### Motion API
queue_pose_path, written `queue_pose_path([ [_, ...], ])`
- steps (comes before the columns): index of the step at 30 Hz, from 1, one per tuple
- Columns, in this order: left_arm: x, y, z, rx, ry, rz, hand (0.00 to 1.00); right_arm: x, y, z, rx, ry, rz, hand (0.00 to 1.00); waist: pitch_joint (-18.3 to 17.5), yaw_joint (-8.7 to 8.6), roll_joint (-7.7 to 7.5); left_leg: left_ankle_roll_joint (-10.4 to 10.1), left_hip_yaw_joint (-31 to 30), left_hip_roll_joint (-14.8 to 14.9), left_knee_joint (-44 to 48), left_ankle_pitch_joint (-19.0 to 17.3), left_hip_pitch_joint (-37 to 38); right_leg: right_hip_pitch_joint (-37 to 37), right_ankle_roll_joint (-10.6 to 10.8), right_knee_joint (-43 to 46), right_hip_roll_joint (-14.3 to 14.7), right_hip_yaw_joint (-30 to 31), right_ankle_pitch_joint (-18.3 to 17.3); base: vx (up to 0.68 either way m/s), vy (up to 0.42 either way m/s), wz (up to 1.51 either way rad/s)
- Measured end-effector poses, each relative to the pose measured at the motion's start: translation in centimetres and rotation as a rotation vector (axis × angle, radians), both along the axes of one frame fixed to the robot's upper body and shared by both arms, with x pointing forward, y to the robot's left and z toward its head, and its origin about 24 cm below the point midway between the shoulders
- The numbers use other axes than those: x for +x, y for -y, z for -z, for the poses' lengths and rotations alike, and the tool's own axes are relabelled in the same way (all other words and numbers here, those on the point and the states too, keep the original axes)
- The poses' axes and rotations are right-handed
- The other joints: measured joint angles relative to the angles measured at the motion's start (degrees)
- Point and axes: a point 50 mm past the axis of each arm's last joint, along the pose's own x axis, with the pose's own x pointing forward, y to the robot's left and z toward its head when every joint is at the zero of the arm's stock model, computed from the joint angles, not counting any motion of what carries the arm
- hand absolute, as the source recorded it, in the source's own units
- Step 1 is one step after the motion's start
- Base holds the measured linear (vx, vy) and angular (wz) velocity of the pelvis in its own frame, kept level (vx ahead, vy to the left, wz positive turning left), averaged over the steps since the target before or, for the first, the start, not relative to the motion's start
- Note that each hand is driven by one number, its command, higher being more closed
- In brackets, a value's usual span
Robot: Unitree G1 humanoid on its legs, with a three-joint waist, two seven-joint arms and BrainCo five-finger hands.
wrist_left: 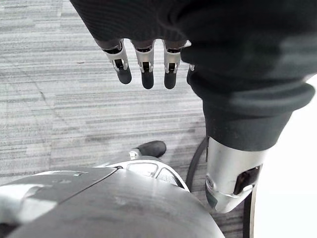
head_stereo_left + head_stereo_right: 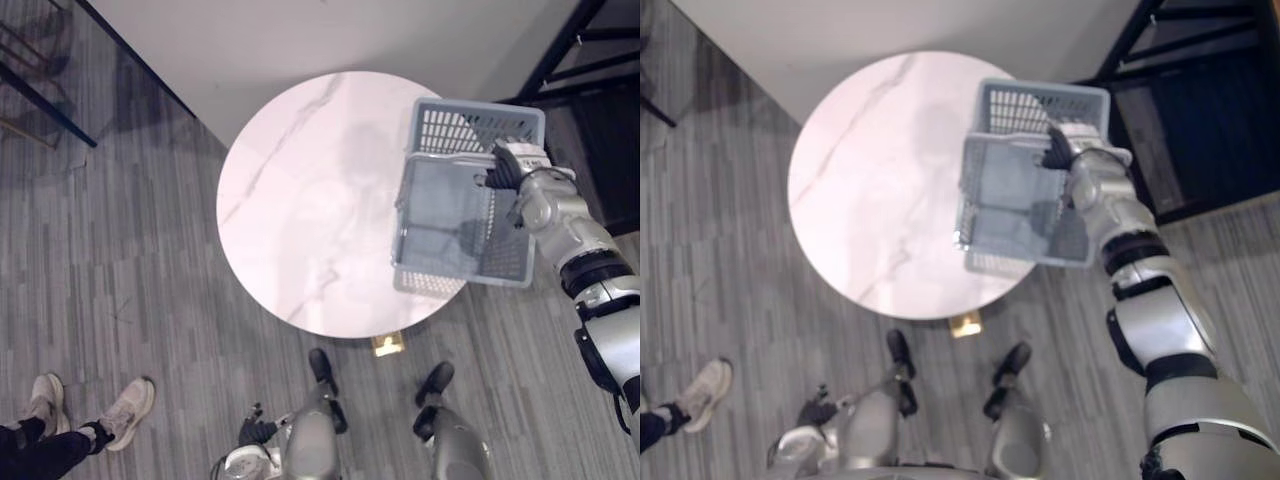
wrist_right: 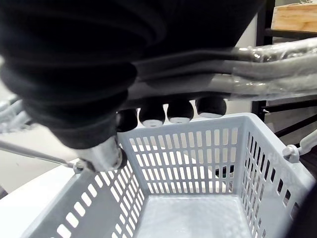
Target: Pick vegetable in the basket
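The grey basket (image 2: 455,275) hangs over the edge of the round white table (image 2: 300,200), at about 3 o'clock of it. The right hand (image 2: 510,165) holds it from above: its fingers (image 3: 152,114) are curled round the basket's handle (image 3: 247,54), the dark tips pressed side by side. The left hand (image 2: 256,431) hangs low at about 6 o'clock, over the grey floor (image 1: 59,99), its fingers (image 1: 147,74) straight and spread apart, touching nothing. A person's shoes (image 2: 125,410) stand at 8 o'clock.
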Motion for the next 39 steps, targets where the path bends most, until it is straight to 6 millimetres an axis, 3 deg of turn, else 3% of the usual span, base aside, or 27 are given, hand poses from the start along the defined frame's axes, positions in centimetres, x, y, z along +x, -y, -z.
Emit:
queue_pose_path([
  [5,0.1,0.0,0.0,0.01,-0.006,0.019,0.0,0.2,-2.6,0.9,-0.067,-0.057,-0.079,1.0,-0.01,0.01,-0.02,0.0,0.3,0.09,0.05,0.0,1.62,1.3,0.0,0.02,0.09,0.49,0.0,0.0,0.0,-0.05],
  [8,0.1,0.0,0.0,0.009,-0.019,0.019,0.0,-0.3,-5.4,1.2,-0.152,-0.075,-0.196,1.0,-0.07,-0.33,-0.13,0.0,0.6,0.17,-0.03,0.0,2.42,1.8,0.0,0.02,0.22,0.83,0.0,0.01,-0.003,-0.06],
  [13,0.0,-0.2,0.1,0.024,-0.037,0.038,0.0,-2.9,-10.0,1.6,-0.194,-0.047,-0.456,1.0,-0.48,-0.7,-0.89,0.0,2.55,0.19,-0.23,0.01,5.57,3.51,-0.01,-0.04,0.37,2.88,0.01,0.02,-0.005,-0.16],
  [16,-0.5,-0.7,0.2,0.046,-0.056,0.047,0.0,-4.7,-11.0,2.8,-0.165,-0.07,-0.571,1.0,-2.53,-1.11,-2.6,-0.01,3.62,0.19,-0.39,0.01,6.75,3.97,-0.01,-0.31,0.54,3.8,0.01,0.02,-0.011,-0.16],
  [20,-1.6,-1.7,0.3,0.087,-0.094,0.076,0.0,-6.8,-10.1,5.5,-0.117,-0.153,-0.622,1.0,-6.05,-2.24,-5.36,-0.02,4.51,-0.04,-1.05,0.0,8.16,4.29,0.01,-0.38,0.55,5.06,0.03,0.02,-0.004,-0.11],
  [23,-2.5,-2.0,0.6,0.093,-0.133,0.084,0.0,-8.7,-8.7,8.0,-0.129,-0.24,-0.633,1.0,-8.49,-3.24,-6.28,-0.03,5.41,-0.27,-1.36,-0.01,9.06,4.82,0.44,-1.48,0.74,6.6,0.31,-0.01,-0.007,-0.18],
  [29,-3.5,-1.8,0.9,0.088,-0.169,0.125,0.0,-12.9,-5.1,11.5,-0.166,-0.392,-0.633,1.0,-10.3,-5.2,-5.69,-0.66,7.01,-0.3,-2.47,-0.55,10.81,4.77,0.48,-3.2,1.69,9.3,1.5,-0.05,-0.013,-0.24],
  [34,-4.3,-1.4,1.3,0.08,-0.205,0.166,0.0,-15.9,0.2,14.0,-0.115,-0.5,-0.464,1.0,-12.0,-6.77,-4.91,-1.26,7.15,-0.48,-2.49,-1.85,10.99,4.84,0.71,-5.38,2.11,10.67,3.53,-0.05,-0.007,-0.12],
  [39,-5.0,-0.7,1.6,0.072,-0.233,0.219,0.0,-17.9,2.7,15.8,-0.16,-0.534,-0.376,1.0,-14.58,-7.05,-3.31,-1.55,8.26,-0.67,-2.5,-2.07,11.95,5.19,1.01,-6.2,2.19,11.71,3.87,0.0,-0.008,-0.12],
])
